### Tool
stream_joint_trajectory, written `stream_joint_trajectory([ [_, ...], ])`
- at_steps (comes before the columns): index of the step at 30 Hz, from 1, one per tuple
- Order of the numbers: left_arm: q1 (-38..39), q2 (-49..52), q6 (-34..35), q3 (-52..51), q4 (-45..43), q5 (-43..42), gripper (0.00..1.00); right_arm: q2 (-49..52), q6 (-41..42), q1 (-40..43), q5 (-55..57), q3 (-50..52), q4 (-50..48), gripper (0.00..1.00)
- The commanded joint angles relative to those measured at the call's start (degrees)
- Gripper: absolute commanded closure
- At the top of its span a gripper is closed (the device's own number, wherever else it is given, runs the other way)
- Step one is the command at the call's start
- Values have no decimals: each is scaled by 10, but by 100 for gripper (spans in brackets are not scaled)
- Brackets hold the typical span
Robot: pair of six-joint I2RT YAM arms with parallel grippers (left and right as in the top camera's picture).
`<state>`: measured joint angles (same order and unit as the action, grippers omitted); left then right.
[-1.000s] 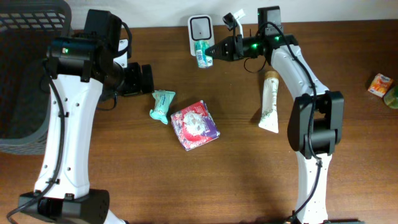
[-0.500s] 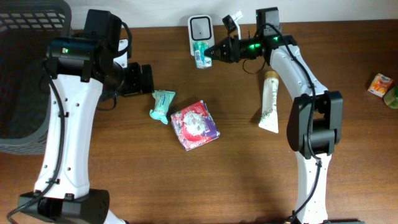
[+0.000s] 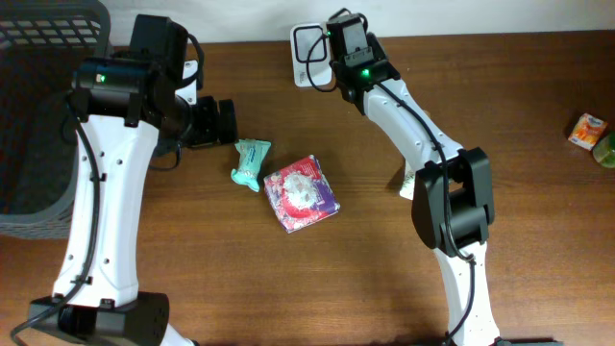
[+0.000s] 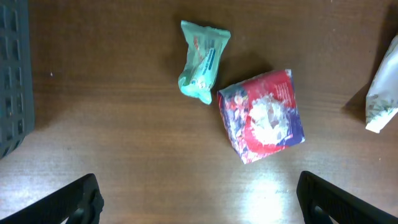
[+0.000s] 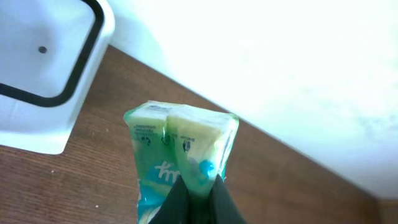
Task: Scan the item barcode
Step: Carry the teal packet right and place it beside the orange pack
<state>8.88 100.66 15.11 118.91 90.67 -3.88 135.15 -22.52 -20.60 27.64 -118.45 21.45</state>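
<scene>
Up by the back wall, the right hand (image 5: 196, 198) is pinching a green packet (image 5: 180, 149), packet raised just beside the white scanner (image 5: 46, 74). Left hand (image 3: 213, 122) hangs spread wide over the tabletop (image 4: 124, 155), with a teal pouch (image 4: 202, 62) and a red pack (image 4: 264, 115) lying near it.

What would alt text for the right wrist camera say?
The right hand pinches a green and white packet by one end, close beside a white scanner on the brown table, with a white wall behind.
</scene>
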Motion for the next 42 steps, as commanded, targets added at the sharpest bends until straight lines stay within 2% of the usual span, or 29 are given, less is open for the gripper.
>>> stream_joint_trajectory([
  [1, 2, -1, -9, 2, 0, 2, 1, 2, -83, 0, -108, -9, -54, 96],
  [5, 2, -1, -9, 2, 0, 2, 1, 29, -101, -8, -162, -8, -179, 96],
  [7, 2, -1, -9, 2, 0, 2, 1, 42, -134, -9, -195, -8, -191, 96],
  [12, 2, -1, -9, 2, 0, 2, 1, 49, -103, -11, -187, -8, -224, 96],
  [15, 2, -1, -9, 2, 0, 2, 1, 31, 93, 5, -56, -25, -240, 96],
  [16, 2, -1, -9, 2, 0, 2, 1, 18, 129, 18, -36, -26, -232, 96],
  [18, 2, -1, -9, 2, 0, 2, 1, -16, 212, 60, 16, -26, -178, 96],
  [20, 2, -1, -9, 2, 0, 2, 1, -42, 296, 134, 60, -26, -58, 96],
  [24, 2, -1, -9, 2, 0, 2, 1, -43, 354, 300, 51, -23, 180, 96],
  [28, 2, -1, -9, 2, 0, 2, 1, -42, 353, 435, -56, -4, 227, 96],
  [32, 2, -1, -9, 2, 0, 2, 1, -21, 353, 499, -66, 1, 220, 96],
  [35, 2, -1, -9, 2, 0, 2, 1, -4, 352, 506, -67, 1, 199, 85],
  [36, 2, -1, -9, 2, 0, 2, 1, 0, 353, 506, -67, 1, 199, 60],
  [37, 2, -1, -9, 2, 0, 2, 1, 2, 353, 506, -67, 1, 202, 14],
  [38, 2, -1, -9, 2, 0, 2, 1, 2, 353, 506, -67, 1, 205, 1],
  [39, 2, -1, -9, 2, 0, 2, 1, 2, 353, 506, -69, 1, 211, 1],
  [42, 2, -1, -9, 2, 0, 2, 1, -2, 307, 497, -223, -1, 228, 1],
])
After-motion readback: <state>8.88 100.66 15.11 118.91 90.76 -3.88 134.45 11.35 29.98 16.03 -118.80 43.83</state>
